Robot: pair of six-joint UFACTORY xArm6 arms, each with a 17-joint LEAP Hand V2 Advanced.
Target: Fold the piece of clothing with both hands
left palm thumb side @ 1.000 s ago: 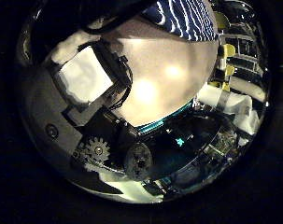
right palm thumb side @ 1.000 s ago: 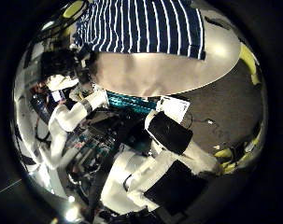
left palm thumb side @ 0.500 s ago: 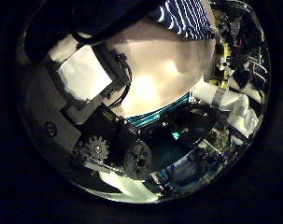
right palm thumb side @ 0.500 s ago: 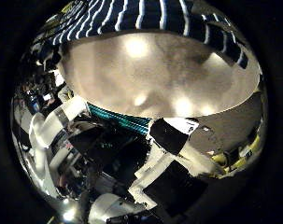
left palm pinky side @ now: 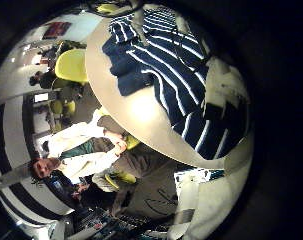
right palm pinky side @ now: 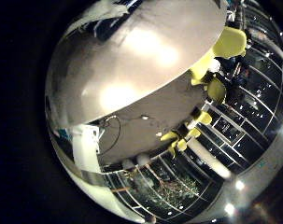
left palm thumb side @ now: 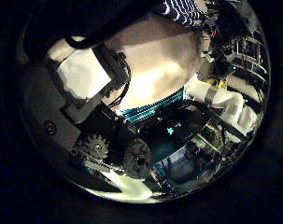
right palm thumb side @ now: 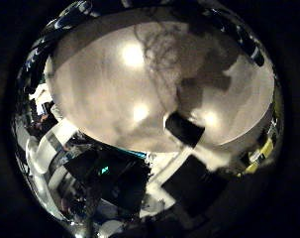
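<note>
The striped piece of clothing (left palm pinky side: pixel 156 65) lies rumpled on the round table (left palm pinky side: pixel 141 125), seen from the left hand's little finger side. One finger (left palm pinky side: pixel 227 92) of my left hand reaches over its edge, and no cloth shows in its grip. In the left thumb side view only a strip of the clothing (left palm thumb side: pixel 183 9) shows, beyond my left hand's fingers (left palm thumb side: pixel 85 75), which hold nothing. My right hand (right palm thumb side: pixel 184 129) hovers close over bare table (right palm thumb side: pixel 130 89), where its shadow falls with spread fingers. A sliver of the clothing (right palm pinky side: pixel 113 17) shows at the table's far side.
Chairs (right palm pinky side: pixel 230 42) stand around the table beyond its edge (right palm pinky side: pixel 192 70). More chairs (left palm pinky side: pixel 71 65) stand on the other side. The robot's own arm (left palm thumb side: pixel 220 98) crosses behind the table.
Both palm views have shifted. The clothing filled the upper part of the right thumb side view a second ago; now bare table fills it. In the left view the clothing has slid toward the edge.
</note>
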